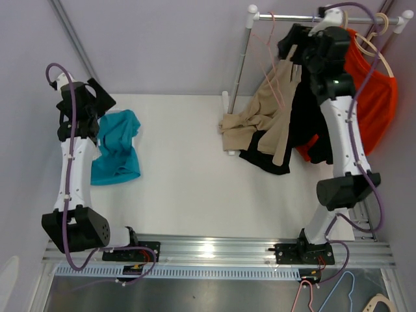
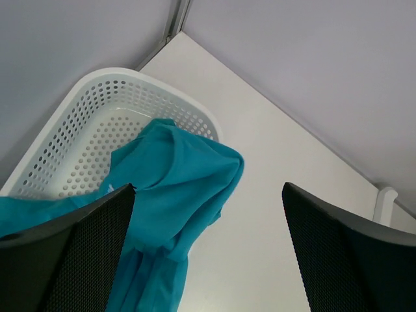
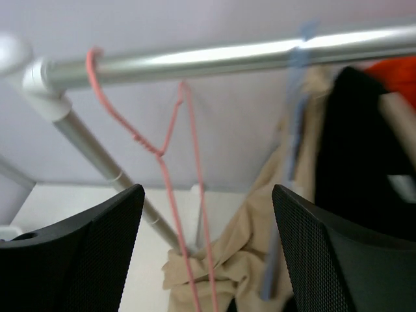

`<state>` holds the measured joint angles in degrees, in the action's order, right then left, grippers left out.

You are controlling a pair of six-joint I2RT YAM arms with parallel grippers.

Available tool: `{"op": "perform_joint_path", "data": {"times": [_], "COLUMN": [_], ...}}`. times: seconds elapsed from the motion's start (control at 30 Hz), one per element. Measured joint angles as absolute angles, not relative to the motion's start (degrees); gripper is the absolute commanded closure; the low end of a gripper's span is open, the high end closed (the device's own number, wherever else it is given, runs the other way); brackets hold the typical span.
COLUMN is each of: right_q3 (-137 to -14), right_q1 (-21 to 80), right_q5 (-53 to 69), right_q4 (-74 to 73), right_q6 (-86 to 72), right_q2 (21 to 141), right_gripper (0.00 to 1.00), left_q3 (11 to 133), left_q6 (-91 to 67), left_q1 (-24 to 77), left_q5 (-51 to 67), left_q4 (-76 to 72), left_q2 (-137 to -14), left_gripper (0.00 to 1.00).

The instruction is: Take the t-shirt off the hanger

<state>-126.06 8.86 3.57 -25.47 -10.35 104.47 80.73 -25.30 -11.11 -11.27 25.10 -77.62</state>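
The teal t-shirt (image 1: 117, 146) lies crumpled at the table's left, off any hanger. In the left wrist view the t-shirt (image 2: 169, 175) drapes over the rim of a white basket (image 2: 78, 117). My left gripper (image 1: 94, 104) (image 2: 208, 187) hovers open well above it, gripping nothing. A bare pink wire hanger (image 1: 276, 65) (image 3: 172, 136) hangs on the metal rail (image 1: 305, 18) (image 3: 214, 55). My right gripper (image 1: 292, 44) (image 3: 208, 190) is open up by the rail, the pink hanger's wires in front of its jaws, not gripped.
A beige garment (image 1: 260, 114) (image 3: 260, 253), a black one (image 1: 302, 110) and an orange one (image 1: 377, 84) hang from the rail at the back right. A blue hanger (image 3: 292, 130) hangs beside the pink one. Spare hangers (image 1: 325, 296) lie below the near edge.
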Motion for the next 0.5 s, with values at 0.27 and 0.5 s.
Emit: {"op": "perform_joint_path", "data": {"times": [0.27,0.5], "right_q3": [-125.32,-128.07], "right_q1": [0.38,-1.26], "right_q5": [1.93,5.06], "right_q4": [-26.89,-29.36], "right_q6": [-11.51,-11.62], "right_q2": [93.84,99.83], "right_gripper": [0.15,0.17], "left_q3": [77.06,77.82], "left_q6": [-24.91,-22.98], "left_q1": [-5.93,3.97], "left_q5": [-11.35,-11.84], "left_q4": [24.12,22.59], "left_q2": [-65.25,-59.11], "left_gripper": [0.01,0.01]}}
